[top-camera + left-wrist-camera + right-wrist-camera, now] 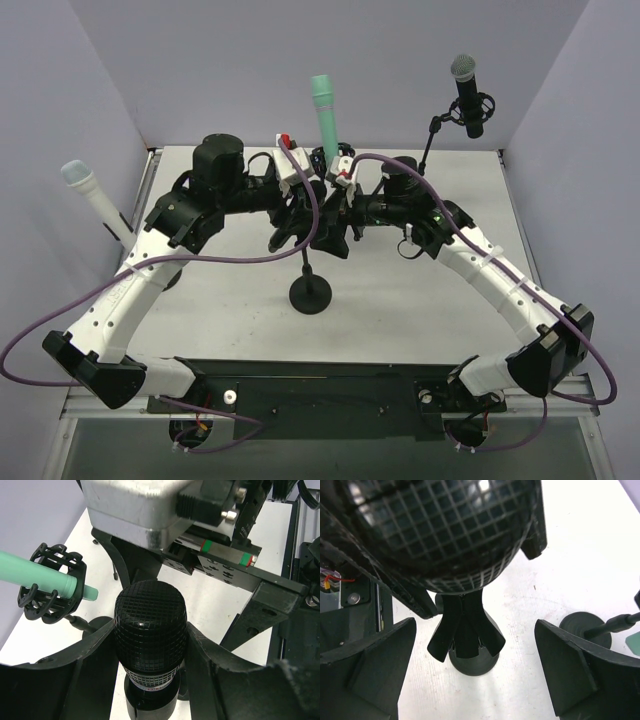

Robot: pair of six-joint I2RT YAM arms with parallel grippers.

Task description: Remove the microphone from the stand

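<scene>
The black microphone (pixel 150 625) stands upright with its mesh head between my left gripper's fingers (pixel 60 680), which press on both sides of it. My left gripper (pixel 150 647) is shut on it. Below the head, its body goes into the stand's black clip (pixel 150 700). In the right wrist view the same microphone head (pixel 445 530) fills the top, with the flared clip (pixel 466 630) and the round stand base (pixel 472 662) under it. My right gripper (pixel 475 667) is open wide around the clip and touches nothing. From above, both grippers meet over the stand base (pixel 310 296).
A green microphone (pixel 324 110) sits in a cage mount (pixel 50 585) at the back centre. A black microphone with a silver head (pixel 467 95) stands back right, a white one (pixel 88 195) at the left. Another stand's base (pixel 585 630) lies right of my right gripper.
</scene>
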